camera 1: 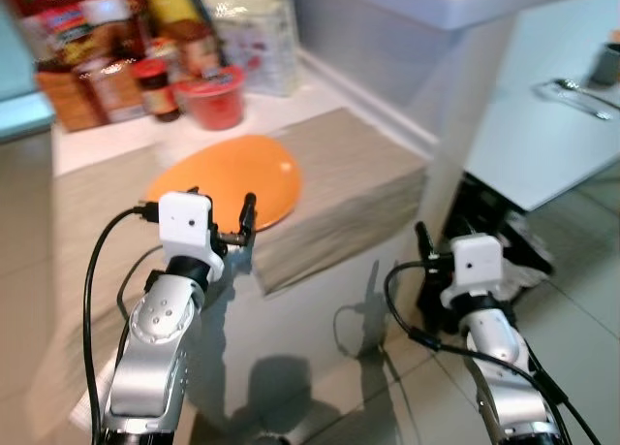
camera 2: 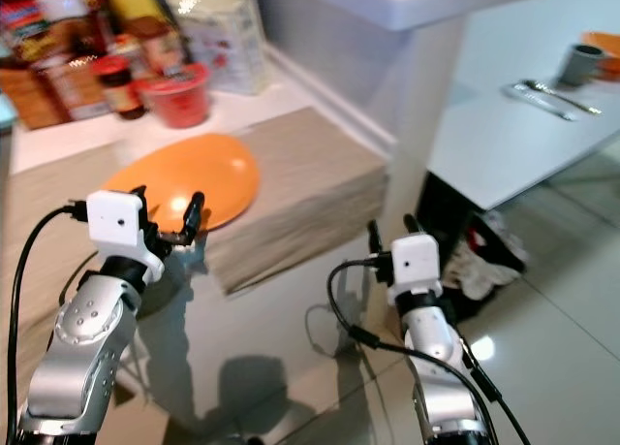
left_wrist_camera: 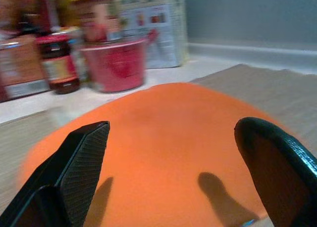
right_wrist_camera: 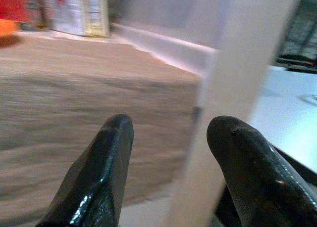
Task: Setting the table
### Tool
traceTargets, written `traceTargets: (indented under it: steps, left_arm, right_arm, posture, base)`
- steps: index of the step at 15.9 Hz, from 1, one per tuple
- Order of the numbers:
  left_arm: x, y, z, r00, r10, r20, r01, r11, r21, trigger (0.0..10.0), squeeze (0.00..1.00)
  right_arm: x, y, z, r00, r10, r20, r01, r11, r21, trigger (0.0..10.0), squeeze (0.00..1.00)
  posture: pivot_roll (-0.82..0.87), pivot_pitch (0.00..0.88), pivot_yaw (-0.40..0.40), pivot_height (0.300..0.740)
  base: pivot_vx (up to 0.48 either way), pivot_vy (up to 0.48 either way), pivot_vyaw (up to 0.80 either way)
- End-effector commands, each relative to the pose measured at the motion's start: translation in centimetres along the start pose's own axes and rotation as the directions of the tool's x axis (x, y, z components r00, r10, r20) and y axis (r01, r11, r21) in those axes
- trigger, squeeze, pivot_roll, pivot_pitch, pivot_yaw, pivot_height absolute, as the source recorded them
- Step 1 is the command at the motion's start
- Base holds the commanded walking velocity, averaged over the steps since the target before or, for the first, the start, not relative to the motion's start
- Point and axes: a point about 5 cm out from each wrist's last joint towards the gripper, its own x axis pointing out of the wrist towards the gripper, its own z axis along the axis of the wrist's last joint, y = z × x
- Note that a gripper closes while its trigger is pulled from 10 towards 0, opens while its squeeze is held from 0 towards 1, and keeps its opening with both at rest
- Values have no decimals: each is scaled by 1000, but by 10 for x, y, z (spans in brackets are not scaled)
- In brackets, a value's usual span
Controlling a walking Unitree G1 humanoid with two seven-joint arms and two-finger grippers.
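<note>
Left gripper [camera 1: 221, 212], fingers spread, at flat round orange plate [camera 1: 228, 181]; best pinched at near rim. Right gripper [right_wrist_camera: 171, 162] parted, idle.

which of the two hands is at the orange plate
The left hand: its open fingers hover at the near edge of the orange plate. The right hand is lower, in front of the counter, off to the side.

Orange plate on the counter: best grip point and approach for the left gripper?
Likely the near rim of the plate, approached from the robot's side. It lies flat, near the counter front edge, and the left gripper is open there; jars crowd the far side. One finger under the rim, one over.
</note>
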Motion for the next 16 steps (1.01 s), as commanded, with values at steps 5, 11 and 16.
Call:
traceTargets:
  steps: [5,11,16]
  left_arm:
    - [0,1,4,1000,2,8,-2,1000,24,10000,0]
    - [2,-2,8,1000,-13,27,12,999,31,10000,0]
    - [2,-7,13,998,-24,53,23,1000,20,10000,0]
  right_arm:
    - [4,1,6,999,8,38,-8,1000,-16,10000,0]
    - [4,0,4,1000,-9,19,9,1000,-9,10000,0]
    - [3,2,12,997,13,70,-11,999,-41,10000,0]
  posture:
    - [-91,0,78,740]
    - [-92,0,78,740]
    - [-94,0,79,740]
  base:
    - [0,0,280]
    - [76,0,247]
    - [456,0,310]
